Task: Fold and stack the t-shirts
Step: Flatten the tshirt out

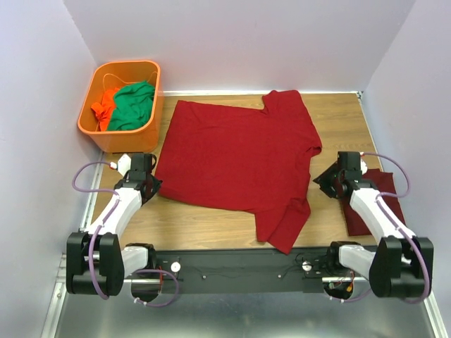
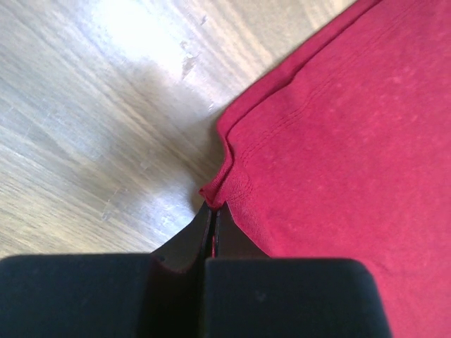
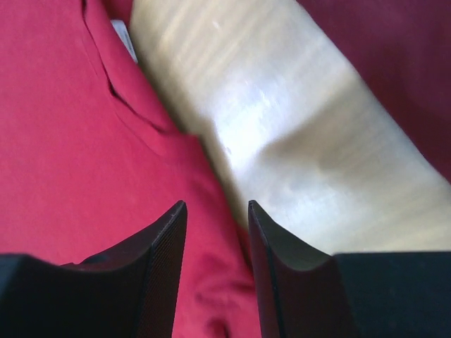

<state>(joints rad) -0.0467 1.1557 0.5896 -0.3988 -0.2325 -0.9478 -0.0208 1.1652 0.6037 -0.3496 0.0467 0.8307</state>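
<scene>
Top view, surroundings: an orange bin [image 1: 120, 98] stood at the far left corner of the tabletop [image 1: 211, 225], holding a green garment [image 1: 134, 105] and an orange garment [image 1: 106, 105].
Top view, in the way: my right arm lay across part of the folded t-shirt [image 1: 389, 189], a darker red block at the tabletop's right edge.
Top view, spread t-shirt [image 1: 239, 158]: dark red, flat in the middle, hem to the left, neck to the right, one sleeve far and one near.
Top view, end effectors: the left end effector [image 1: 149, 184] sat at the hem's near corner; the right end effector [image 1: 325, 179] sat just beside the neck edge.
Left wrist, surroundings: bare wood grain with a bright glare patch.
Left wrist, grip: the left end effector [image 2: 213, 224] was pinched tight on the stitched hem corner, which puckered upward at the fingertips.
Right wrist, surroundings: a strip of tabletop ran between the spread t-shirt [image 3: 63, 155] and the folded t-shirt [image 3: 402, 63].
Right wrist, label: a small white neck label [image 3: 125, 36] showed at the collar, too blurred for me to read.
Right wrist, jaws: the right end effector [image 3: 216, 208] stood parted, a moderate gap above the shirt's edge, holding nothing I could see.
</scene>
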